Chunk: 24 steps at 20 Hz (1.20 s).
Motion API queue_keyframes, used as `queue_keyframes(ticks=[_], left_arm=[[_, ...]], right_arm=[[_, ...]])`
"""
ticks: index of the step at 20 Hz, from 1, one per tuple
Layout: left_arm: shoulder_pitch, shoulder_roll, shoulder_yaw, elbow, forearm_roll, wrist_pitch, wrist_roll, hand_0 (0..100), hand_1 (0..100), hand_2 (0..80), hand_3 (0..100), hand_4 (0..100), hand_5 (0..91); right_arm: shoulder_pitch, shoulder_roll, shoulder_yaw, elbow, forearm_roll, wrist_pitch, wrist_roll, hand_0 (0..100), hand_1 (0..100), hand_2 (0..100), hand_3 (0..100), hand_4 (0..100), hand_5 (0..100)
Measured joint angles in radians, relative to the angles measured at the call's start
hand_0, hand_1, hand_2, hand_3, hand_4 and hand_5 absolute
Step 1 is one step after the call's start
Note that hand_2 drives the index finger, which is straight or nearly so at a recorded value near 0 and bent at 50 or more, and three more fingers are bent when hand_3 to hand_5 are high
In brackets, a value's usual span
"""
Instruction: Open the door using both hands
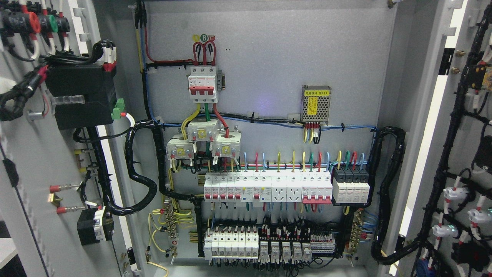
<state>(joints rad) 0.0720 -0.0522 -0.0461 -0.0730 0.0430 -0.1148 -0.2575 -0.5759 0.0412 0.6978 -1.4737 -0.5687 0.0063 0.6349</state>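
Doors: left door [38, 154], right door [465, 154] swung wide; robot hands outside view, state unknowable.

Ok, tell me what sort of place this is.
Most likely the inside of an electrical cabinet, both doors swung open. A back panel carries a red-handled breaker, rows of white breakers and bundled black cables. More wiring hangs on the left door. No robot hand shows.

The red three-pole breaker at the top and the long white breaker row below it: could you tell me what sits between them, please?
In the head view, three white current transformers sit between the red breaker and the breaker row, with yellow, green and red wires threading them.
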Motion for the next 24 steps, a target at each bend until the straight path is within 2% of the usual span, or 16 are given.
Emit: queue_keyframes(ticks=[2,4,8,13,16,20,22,24], left_arm=[[0.0,0.0,0.0,0.0,0.0,0.0,0.0,0,0,0.0,0,0,0.0],[0.0,0.0,0.0,0.0,0.0,0.0,0.0,0,0,0.0,0,0,0.0],[0.0,0.0,-0.001,0.001,0.0,0.0,-0.001,0,0,0.0,0,0,0.0],[0.008,0.0,-0.008,-0.029,-0.001,-0.005,-0.002,0,0,0.0,0,0,0.0],[0.057,0.0,-0.014,-0.103,-0.016,0.007,-0.005,0,0,0.0,0,0,0.0],[0.17,0.015,-0.02,-0.277,-0.03,0.019,-0.002,0,0,0.0,0,0,0.0],[0.223,0.027,-0.022,-0.376,-0.034,0.02,-0.001,0,0,0.0,0,0,0.0],[0.285,0.046,-0.024,-0.486,-0.037,0.022,0.001,0,0,0.0,0,0,0.0]], right_arm=[[0.017,-0.006,-0.021,0.007,0.004,-0.011,-0.042,38,0,0,0,0,0],[0.039,-0.012,-0.043,0.012,0.006,-0.061,-0.065,38,0,0,0,0,0],[0.099,-0.035,-0.087,0.02,0.014,-0.188,-0.083,38,0,0,0,0,0],[0.197,-0.068,-0.141,0.004,0.035,-0.256,-0.128,38,0,0,0,0,0],[0.272,-0.091,-0.163,-0.022,0.062,-0.267,-0.156,38,0,0,0,0,0],[0.376,-0.125,-0.188,-0.074,0.087,-0.282,-0.199,38,0,0,0,0,0],[0.432,-0.139,-0.2,-0.103,0.101,-0.323,-0.21,38,0,0,0,0,0],[0.479,-0.155,-0.213,-0.133,0.123,-0.397,-0.219,38,0,0,0,0,0]])
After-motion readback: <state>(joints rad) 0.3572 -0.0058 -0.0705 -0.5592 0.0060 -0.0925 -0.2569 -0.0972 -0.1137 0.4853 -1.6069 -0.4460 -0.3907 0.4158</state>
